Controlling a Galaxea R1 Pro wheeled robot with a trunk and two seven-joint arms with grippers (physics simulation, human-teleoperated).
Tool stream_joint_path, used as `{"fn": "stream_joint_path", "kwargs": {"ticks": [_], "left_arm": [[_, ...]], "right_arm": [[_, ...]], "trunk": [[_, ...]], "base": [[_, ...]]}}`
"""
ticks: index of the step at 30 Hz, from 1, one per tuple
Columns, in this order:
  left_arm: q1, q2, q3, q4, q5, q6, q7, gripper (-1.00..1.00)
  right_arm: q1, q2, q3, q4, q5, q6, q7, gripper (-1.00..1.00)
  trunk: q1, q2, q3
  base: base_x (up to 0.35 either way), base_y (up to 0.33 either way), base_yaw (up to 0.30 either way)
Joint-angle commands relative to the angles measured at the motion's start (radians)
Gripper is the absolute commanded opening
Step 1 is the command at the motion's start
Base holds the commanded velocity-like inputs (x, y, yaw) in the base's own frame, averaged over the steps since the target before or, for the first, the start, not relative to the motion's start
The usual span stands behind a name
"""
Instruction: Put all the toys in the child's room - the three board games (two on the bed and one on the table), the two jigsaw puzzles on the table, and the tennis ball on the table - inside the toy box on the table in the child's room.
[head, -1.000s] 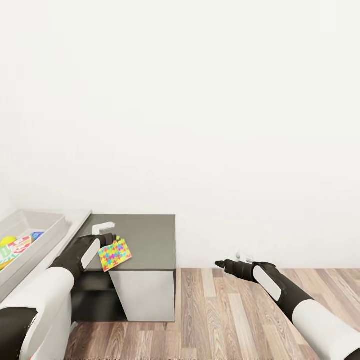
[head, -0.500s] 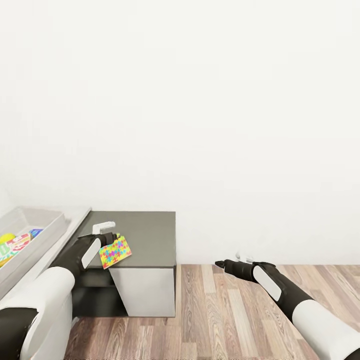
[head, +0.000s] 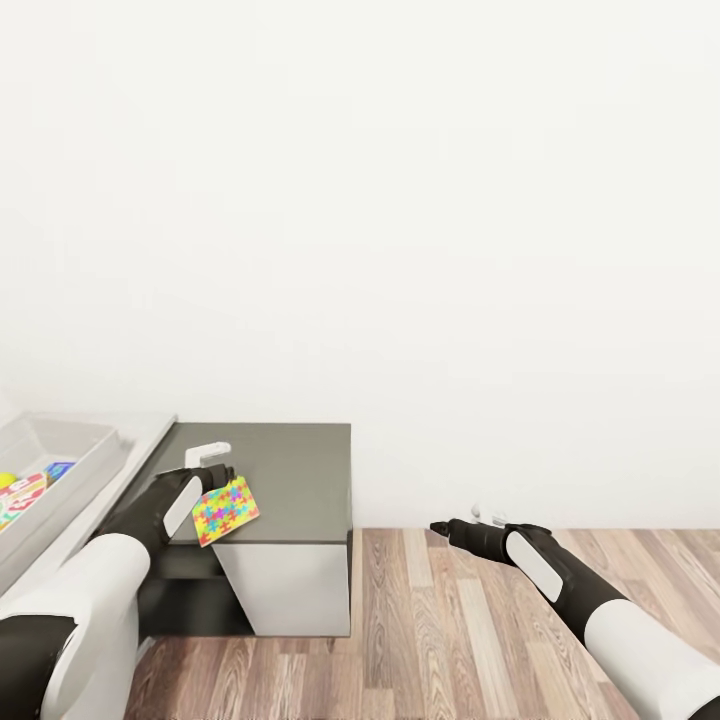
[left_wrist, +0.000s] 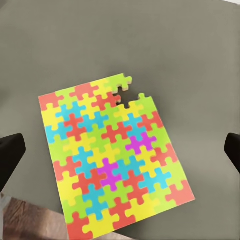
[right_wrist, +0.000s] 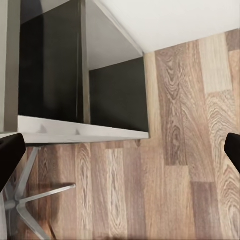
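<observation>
1. In the head view, my left gripper (head: 222, 480) is open above a jigsaw puzzle (head: 226, 510). The puzzle lies tilted at the front edge of the dark grey desk (head: 290, 480). The fingers are clear of the puzzle. At the far left I see the toy box (head: 70, 470) on the light grey table (head: 140, 455), with colourful game boxes (head: 25, 495) lying inside it. The puzzle is beside the toy box, apart from it. My right gripper (head: 437, 526) is held over the wood floor (head: 450, 630), near the white wall (head: 400, 220), and it carries nothing. From here I cannot tell if its fingers are apart or together.

2. In the left wrist view, the puzzle (left_wrist: 112, 155) is seen against the dark grey desk top (left_wrist: 190, 60). One piece is missing near one edge. The two dark fingertips (left_wrist: 10, 157) stand at both sides of the picture.

3. In the right wrist view, the dark fingertips (right_wrist: 9, 157) are wide apart, with nothing between them. Beyond them are the floor (right_wrist: 185, 165), the open side of the dark desk (right_wrist: 75, 75) and a grey chair leg (right_wrist: 35, 200).
</observation>
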Motion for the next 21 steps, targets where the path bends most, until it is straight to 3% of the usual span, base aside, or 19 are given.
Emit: {"fn": "stream_joint_path", "kwargs": {"ticks": [1, 21], "left_arm": [[0.0, 0.0, -0.008, -0.002, 0.01, 0.004, 0.009, 1.0], [-0.001, -0.003, -0.008, -0.002, 0.01, 0.003, 0.009, 1.0]], "right_arm": [[-0.001, -0.001, 0.004, -0.001, -0.001, 0.002, 0.001, 1.0], [-0.001, 0.0, 0.004, -0.001, -0.001, 0.002, 0.001, 1.0]], "trunk": [[0.001, -0.002, -0.004], [0.001, -0.002, -0.023]], "base": [[0.043, 0.0, 0.0], [0.127, 0.0, 0.0]]}}
